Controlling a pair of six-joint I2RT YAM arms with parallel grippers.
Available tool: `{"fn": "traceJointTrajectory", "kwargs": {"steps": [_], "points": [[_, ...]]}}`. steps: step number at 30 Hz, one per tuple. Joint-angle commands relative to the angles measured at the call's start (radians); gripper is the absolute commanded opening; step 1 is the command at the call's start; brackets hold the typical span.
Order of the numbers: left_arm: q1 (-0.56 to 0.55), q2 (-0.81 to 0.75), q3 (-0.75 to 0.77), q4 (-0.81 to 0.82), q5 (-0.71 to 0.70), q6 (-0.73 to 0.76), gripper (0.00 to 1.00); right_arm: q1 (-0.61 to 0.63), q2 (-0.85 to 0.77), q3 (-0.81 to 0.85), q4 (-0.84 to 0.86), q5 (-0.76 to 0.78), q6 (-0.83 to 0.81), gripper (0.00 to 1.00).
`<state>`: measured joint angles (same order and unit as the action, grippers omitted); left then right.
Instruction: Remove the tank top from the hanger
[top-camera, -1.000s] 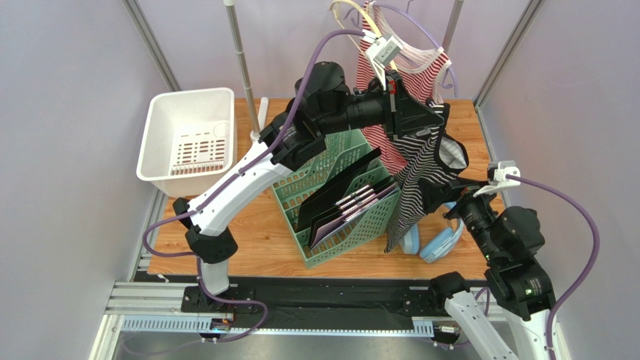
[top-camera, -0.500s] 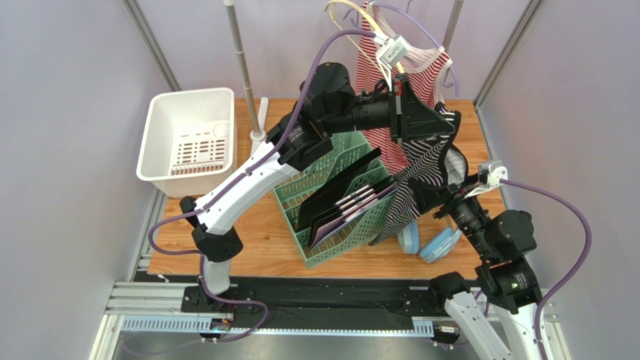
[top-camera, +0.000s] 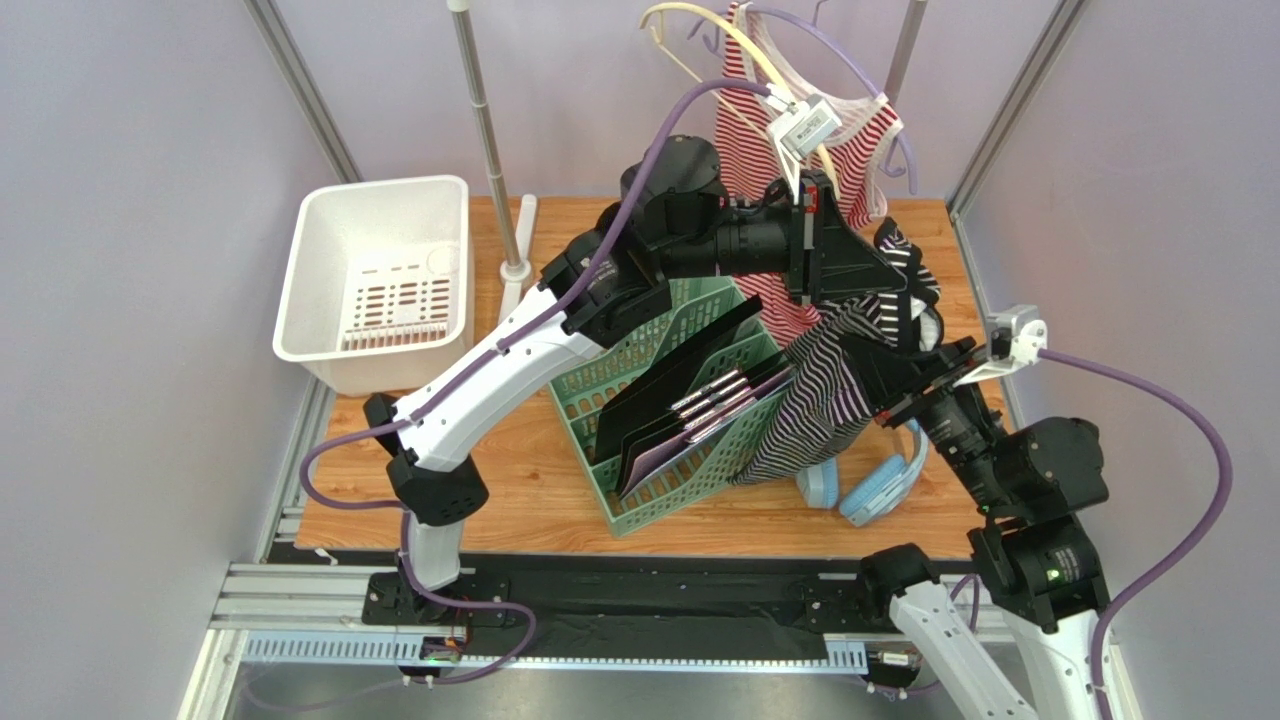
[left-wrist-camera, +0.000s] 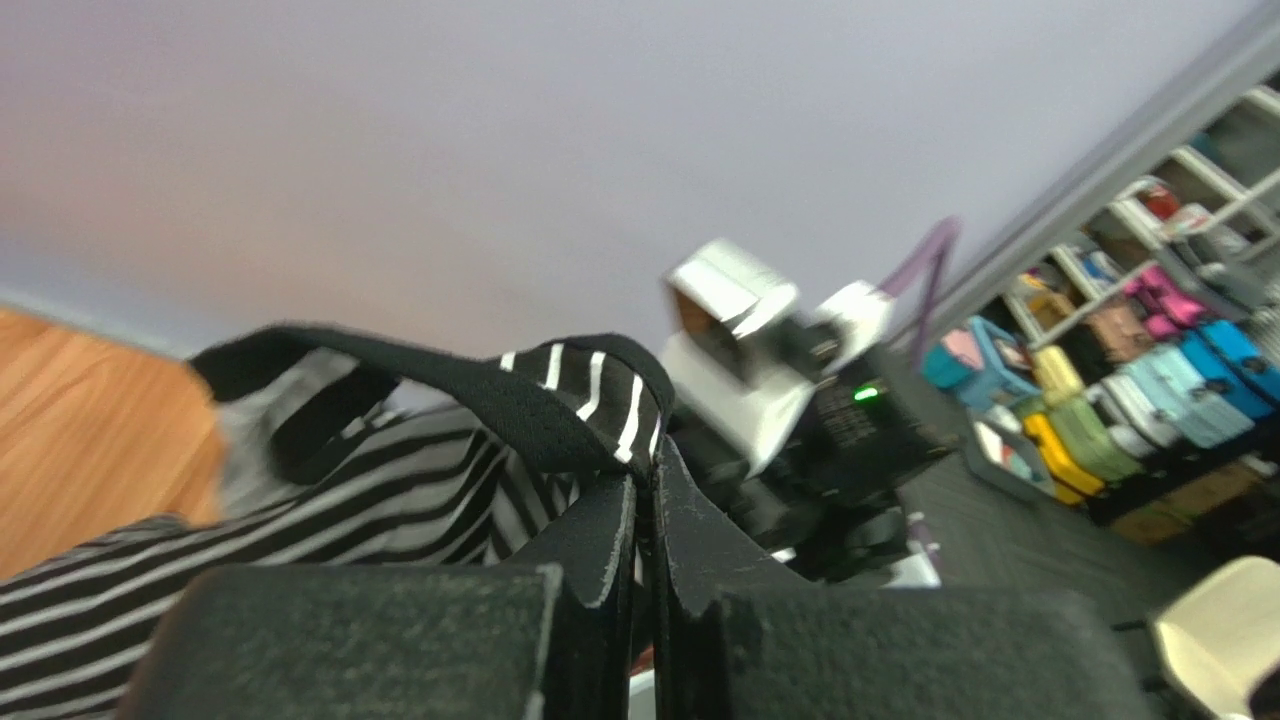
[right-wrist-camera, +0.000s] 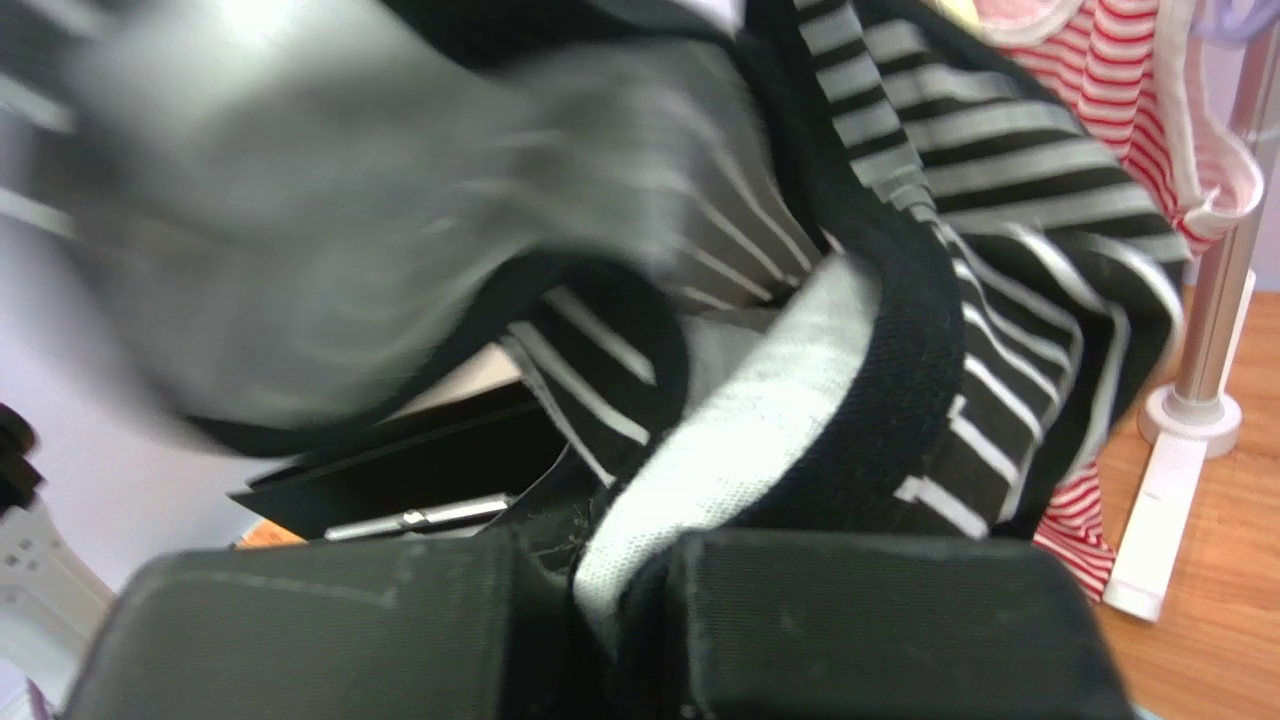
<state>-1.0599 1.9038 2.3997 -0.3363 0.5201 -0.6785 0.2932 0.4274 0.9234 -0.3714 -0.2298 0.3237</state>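
Watching from the overhead view, I see the black-and-white striped tank top stretched between both arms, above the right side of the green rack and off the wooden surface. Its lower hem drapes against the rack's near right corner, close to the blue headphones lying on the wood.

My left fingers are pressed nearly together, pinching the black binding of a shoulder strap at their tips. The strap arches up and away to the left of them in the left wrist view.

My right fingers are closed on the garment too. A fold of grey inner fabric and black edging runs up from between them, though the picture is blurred at upper left.

Behind the left arm, a cream hanger sits up at the rail with a red-striped top hanging beside it. The wrist camera covers that spot, so I cannot tell whether the black top touches the hanger anywhere.

Dark folders stand in the rack, and a white bin sits well apart at the left
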Motion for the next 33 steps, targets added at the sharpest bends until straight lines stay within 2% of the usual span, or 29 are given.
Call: {"fn": "traceJointTrajectory", "kwargs": {"steps": [1,5,6,7,8,10,12,13,14,15,19,24,33], "points": [[-0.005,-0.060,0.009,-0.161,-0.133,0.135,0.12,0.000,0.019,0.138,-0.015,0.061,0.060,0.00],[-0.003,-0.158,-0.097,-0.199,-0.283,0.217,0.37,-0.002,0.100,0.302,-0.101,0.109,0.083,0.00],[-0.003,-0.179,-0.153,-0.191,-0.299,0.243,0.42,-0.002,0.112,0.322,-0.112,0.116,0.087,0.00],[-0.003,-0.225,-0.183,-0.182,-0.311,0.255,0.52,0.000,0.128,0.339,-0.121,0.125,0.089,0.00],[-0.003,-0.248,-0.215,-0.170,-0.313,0.264,0.56,0.000,0.152,0.360,-0.127,0.130,0.094,0.00],[-0.003,-0.314,-0.312,-0.115,-0.284,0.296,0.66,0.000,0.181,0.419,-0.149,0.150,0.107,0.00],[-0.003,-0.354,-0.408,-0.046,-0.209,0.333,0.70,-0.002,0.217,0.465,-0.153,0.152,0.121,0.00],[-0.006,-0.391,-0.442,-0.017,-0.186,0.345,0.77,-0.002,0.227,0.476,-0.149,0.139,0.138,0.00],[-0.009,-0.408,-0.474,0.011,-0.145,0.361,0.91,0.000,0.238,0.486,-0.146,0.127,0.149,0.00],[-0.017,-0.423,-0.525,0.057,-0.135,0.397,0.97,0.000,0.253,0.506,-0.135,0.112,0.156,0.00],[-0.084,-0.433,-0.553,0.103,-0.150,0.500,0.99,0.000,0.263,0.520,-0.081,0.025,0.213,0.00],[-0.132,-0.378,-0.519,0.129,-0.227,0.583,0.99,0.000,0.249,0.534,-0.064,-0.009,0.253,0.00],[-0.152,-0.233,-0.449,0.166,-0.223,0.551,0.99,-0.002,0.208,0.528,-0.038,-0.061,0.301,0.00]]}}
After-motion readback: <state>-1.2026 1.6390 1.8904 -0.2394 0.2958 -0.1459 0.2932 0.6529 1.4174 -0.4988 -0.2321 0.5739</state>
